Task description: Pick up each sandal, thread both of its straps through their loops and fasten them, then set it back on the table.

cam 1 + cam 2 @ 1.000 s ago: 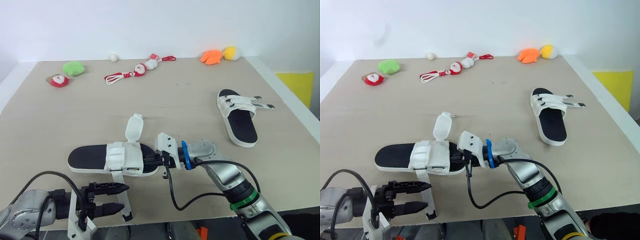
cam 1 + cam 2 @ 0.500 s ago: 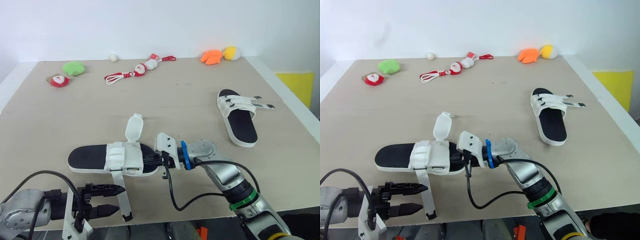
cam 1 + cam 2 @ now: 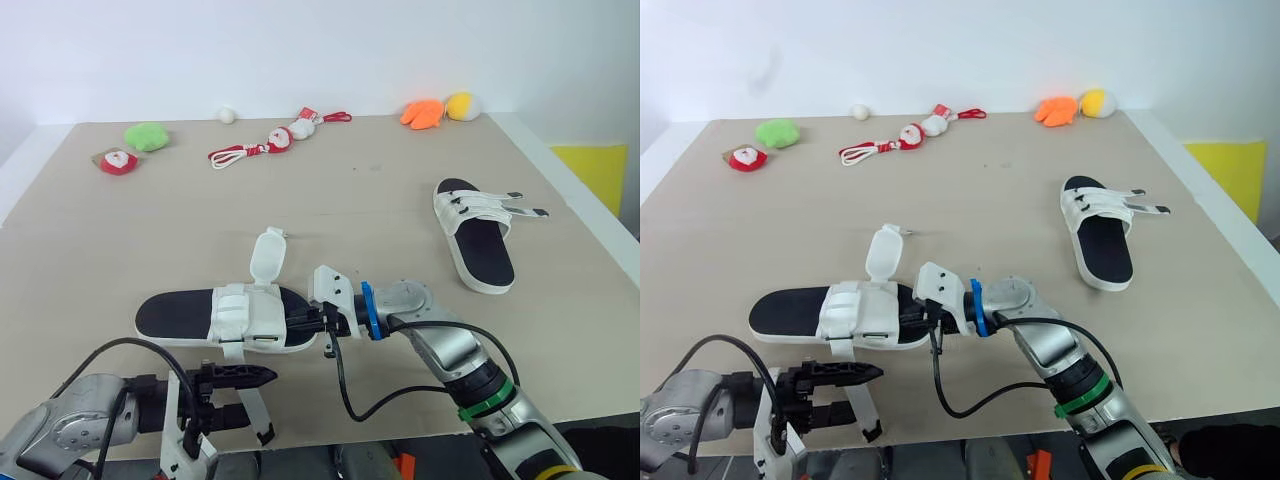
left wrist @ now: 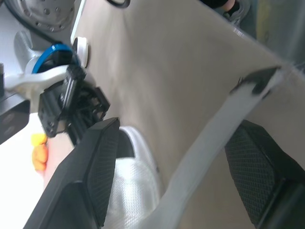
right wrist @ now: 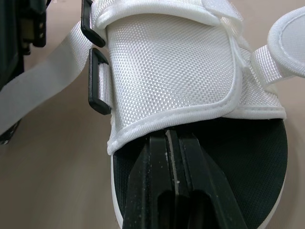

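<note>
The near sandal [image 3: 190,318], black-soled with a white upper, lies flat near the table's front edge. One loose strap [image 3: 250,392] runs from it toward the front edge, and a white flap [image 3: 268,256] lies open on its far side. My left gripper [image 3: 258,393] is open, with a finger on either side of that strap [image 4: 209,143]; I cannot tell if the fingers touch it. My right gripper [image 3: 300,322] is shut, its fingertips [image 5: 167,143] tucked under the edge of the white upper [image 5: 167,67] on the footbed. A second sandal [image 3: 478,238] lies at the right with its straps loose.
Along the far edge sit a green plush [image 3: 147,136], a red-and-white toy [image 3: 118,161], a Santa toy on a red cord [image 3: 272,141], a white ball [image 3: 227,115], and orange [image 3: 423,113] and yellow [image 3: 462,105] plushes. The table's front edge runs just below my left gripper.
My left gripper has moved right, from beside the hanging strap to astride it. The strap's end has shifted slightly right. My right gripper and both sandals have stayed put.
</note>
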Available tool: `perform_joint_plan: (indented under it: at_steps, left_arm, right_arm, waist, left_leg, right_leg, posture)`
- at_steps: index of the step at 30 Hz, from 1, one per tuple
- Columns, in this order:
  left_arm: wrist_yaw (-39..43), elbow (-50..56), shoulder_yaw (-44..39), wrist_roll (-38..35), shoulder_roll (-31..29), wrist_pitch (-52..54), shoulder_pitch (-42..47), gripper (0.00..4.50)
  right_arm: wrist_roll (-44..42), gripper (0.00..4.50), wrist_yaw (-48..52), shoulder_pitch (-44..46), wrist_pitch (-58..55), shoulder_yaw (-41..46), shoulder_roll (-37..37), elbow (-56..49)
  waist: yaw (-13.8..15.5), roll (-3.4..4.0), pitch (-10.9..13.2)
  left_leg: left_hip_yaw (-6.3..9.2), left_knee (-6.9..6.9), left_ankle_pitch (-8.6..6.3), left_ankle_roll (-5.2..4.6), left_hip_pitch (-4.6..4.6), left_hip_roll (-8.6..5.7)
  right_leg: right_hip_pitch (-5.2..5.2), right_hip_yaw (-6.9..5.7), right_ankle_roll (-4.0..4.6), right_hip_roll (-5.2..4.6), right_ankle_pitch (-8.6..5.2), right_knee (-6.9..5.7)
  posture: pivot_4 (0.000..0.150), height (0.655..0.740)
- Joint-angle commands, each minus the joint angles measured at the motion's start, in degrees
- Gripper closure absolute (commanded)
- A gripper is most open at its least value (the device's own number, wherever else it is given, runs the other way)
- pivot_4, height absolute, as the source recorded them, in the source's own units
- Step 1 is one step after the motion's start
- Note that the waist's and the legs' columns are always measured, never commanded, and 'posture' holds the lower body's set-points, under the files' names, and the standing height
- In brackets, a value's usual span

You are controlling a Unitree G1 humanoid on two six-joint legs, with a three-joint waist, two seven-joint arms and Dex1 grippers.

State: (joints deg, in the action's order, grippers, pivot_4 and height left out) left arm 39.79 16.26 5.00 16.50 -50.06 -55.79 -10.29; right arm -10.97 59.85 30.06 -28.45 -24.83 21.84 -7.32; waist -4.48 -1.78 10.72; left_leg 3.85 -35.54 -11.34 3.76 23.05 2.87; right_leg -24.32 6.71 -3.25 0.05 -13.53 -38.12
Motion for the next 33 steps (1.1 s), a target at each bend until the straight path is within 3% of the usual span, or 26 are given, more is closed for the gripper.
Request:
perform_joint_plan:
  at_steps: [1,7,13,19,22,23,29,33]
  left_arm:
    - [-0.84,0.65,1.69,0.12,0.06,-0.13,0.03,1.67]
    - [-0.42,2.62,4.04,-3.89,-1.07,2.48,-1.0,4.39]
    - [2.59,10.42,5.7,-17.22,-2.82,16.03,-0.68,4.45]
    - [3.86,22.43,3.92,-43.38,-6.51,45.04,-0.26,4.45]
    - [2.81,25.79,1.24,-53.93,-7.35,54.47,0.54,4.45]
    - [2.79,26.37,0.35,-55.35,-7.18,56.19,0.93,4.45]
    - [-5.02,24.34,-9.87,-83.56,-5.7,71.57,6.75,4.45]
    - [-9.37,21.52,-14.26,-93.62,-3.94,77.95,10.03,4.45]
  right_arm:
    - [-0.75,4.5,-0.03,0.33,0.01,0.48,0.1,-2.24]
    - [-0.74,4.5,-0.25,0.36,-0.09,0.51,0.01,-2.21]
    - [-0.68,4.5,-0.08,0.81,0.25,0.47,-0.16,-1.59]
    - [-0.41,4.5,0.05,1.0,0.67,0.4,-0.11,-1.11]
    - [-0.36,4.5,-0.05,0.98,0.67,0.44,-0.13,-1.07]
    - [-0.35,4.5,-0.08,1.0,0.65,0.44,-0.14,-1.05]
    - [-0.32,4.5,-0.32,0.78,0.46,0.41,-0.11,-1.31]
    - [-0.33,4.5,-0.29,0.85,0.47,0.36,-0.11,-1.26]
  waist:
    - [0.0,0.0,0.0]
    - [0.0,0.0,0.0]
    - [0.01,0.0,0.0]
    - [-0.03,0.0,0.01]
    - [-0.02,0.02,0.02]
    - [-0.03,0.02,0.02]
    - [0.0,0.02,0.02]
    - [-0.03,0.0,0.02]
  left_leg:
    - [0.0,0.0,0.0,0.0,0.0,0.0]
    - [0.0,-0.01,0.0,0.0,0.0,0.0]
    - [0.0,-0.01,0.0,0.0,0.01,0.0]
    - [0.02,-0.06,0.0,0.0,0.02,0.03]
    - [0.02,-0.06,0.0,0.0,0.01,0.04]
    - [0.03,-0.06,0.0,0.0,0.01,0.04]
    - [0.06,-0.12,0.0,0.0,0.02,0.04]
    - [0.06,-0.15,0.0,0.0,0.02,0.04]
  right_leg:
    - [0.0,0.0,0.0,0.0,0.0,0.0]
    - [0.0,0.0,0.02,0.0,-0.01,0.0]
    - [0.01,0.0,0.0,0.0,0.0,0.0]
    - [0.01,-0.02,-0.01,0.03,0.0,-0.02]
    - [0.01,-0.02,-0.01,0.04,0.0,-0.02]
    - [0.01,-0.02,0.0,0.04,-0.01,-0.02]
    - [0.02,-0.03,0.12,0.07,-0.07,-0.02]
    - [0.03,-0.02,0.02,0.09,-0.01,-0.02]
  posture:
    - [0.15,0.74]
    - [0.15,0.74]
    - [0.15,0.74]
    - [0.15,0.74]
    - [0.15,0.74]
    - [0.15,0.74]
    - [0.15,0.74]
    - [0.15,0.74]
